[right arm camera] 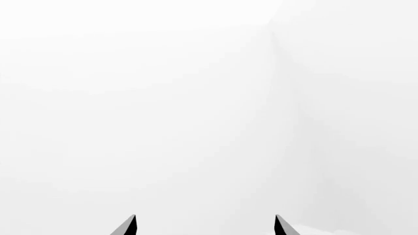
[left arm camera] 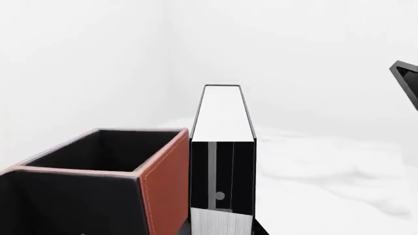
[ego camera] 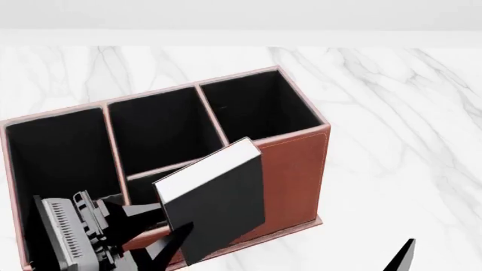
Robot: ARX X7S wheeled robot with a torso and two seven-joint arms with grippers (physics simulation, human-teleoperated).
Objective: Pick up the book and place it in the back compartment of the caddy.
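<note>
The thick black book with its white page block hangs tilted in my left gripper, which is shut on its lower corner. It hovers at the near side of the reddish-brown caddy, covering part of the near wall. The front compartment, a small black cell on my side of the thin cross divider, is half hidden by the book and my fingers. In the left wrist view the book stands beside a stitched caddy wall, outside that cell. My right gripper is open and holds nothing; one fingertip shows low in the head view.
The caddy sits on a white marble table. Its left end cell, far middle cell and right end cell are black-lined and hold nothing. A black angular part shows at the left wrist view's edge.
</note>
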